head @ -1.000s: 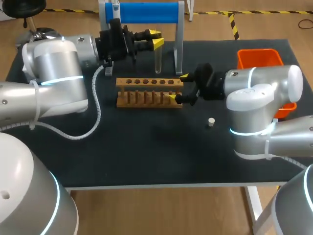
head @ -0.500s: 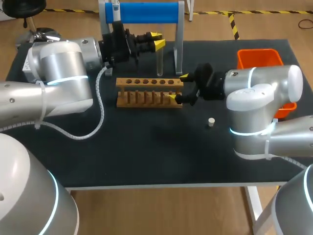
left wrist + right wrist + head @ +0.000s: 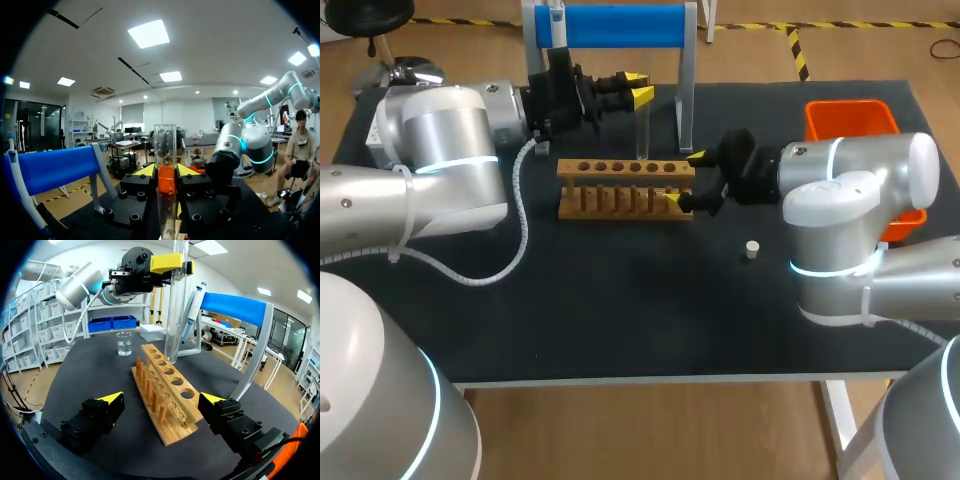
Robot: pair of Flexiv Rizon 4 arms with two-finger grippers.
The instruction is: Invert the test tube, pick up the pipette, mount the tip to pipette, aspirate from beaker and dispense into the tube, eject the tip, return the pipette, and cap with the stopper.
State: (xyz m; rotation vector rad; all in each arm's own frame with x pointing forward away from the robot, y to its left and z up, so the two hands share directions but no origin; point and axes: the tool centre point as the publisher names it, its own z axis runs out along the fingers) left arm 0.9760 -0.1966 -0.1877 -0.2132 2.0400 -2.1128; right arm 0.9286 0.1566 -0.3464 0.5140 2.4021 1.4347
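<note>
The left tool (image 3: 638, 85) is clenched on the test tube (image 3: 642, 125), holding it upright just above the wooden rack (image 3: 620, 185) on the dark surface (image 3: 620, 310). The right tool (image 3: 684, 178) is released, its fingers on either side of the rack's end without touching it. To seat the tube well, I judge it should be kept vertical, centred on one hole and lowered slowly. Only the right wrist view shows its rounded bottom at a hole, with the beaker (image 3: 124, 346) and the pipette (image 3: 192, 310) beyond, while the left wrist view alone shows its open mouth.

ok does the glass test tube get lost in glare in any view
Head view: the clear glass test tube is faint against the black table, no glare. Left wrist view: backlit, clearly outlined. Right wrist view: thin highlights along its wall, yet plain.
</note>
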